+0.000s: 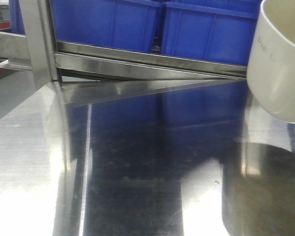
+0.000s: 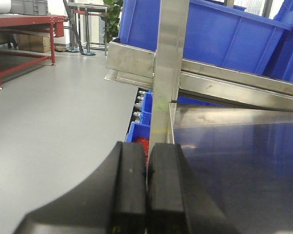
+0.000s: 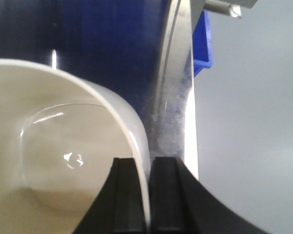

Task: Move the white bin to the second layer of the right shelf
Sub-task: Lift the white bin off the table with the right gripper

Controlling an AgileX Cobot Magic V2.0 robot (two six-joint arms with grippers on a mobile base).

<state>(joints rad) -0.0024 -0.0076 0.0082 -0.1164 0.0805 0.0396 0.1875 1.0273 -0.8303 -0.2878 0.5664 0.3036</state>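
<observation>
1 steel table (image 1: pixel 137 172). 1 rack (image 1: pixel 137 61) behind it, holding at least 2 crates (image 1: pixel 108 24). 1 bin (image 1: pixel 280 69) at the table's right edge, seemingly lifted clear. Right gripper (image 3: pixel 150 195) pinches the bin wall, 1 finger inside. Left gripper (image 2: pixel 146 190) is closed and empty. Step: carrying. Next: swing right to layer 2, which can't be picked out here.

**A:** What does the left hand (image 2: pixel 147 148) look like?

**B:** It has two thick, matte-black fingers (image 2: pixel 129 185). They are blocky, with squared tips and softly rounded edges. Lower down, their outer sides sweep out into broad curves. A tiny yellowish speck sits on one finger at the bottom edge of the view.

**A:** And the right hand (image 3: pixel 150 163)?

**B:** It has the same build, with two flat-faced black fingers (image 3: pixel 124 195) and squared tips. Each outer edge flares in a smooth curve towards the base. A faint vertical line runs down each face.
</observation>
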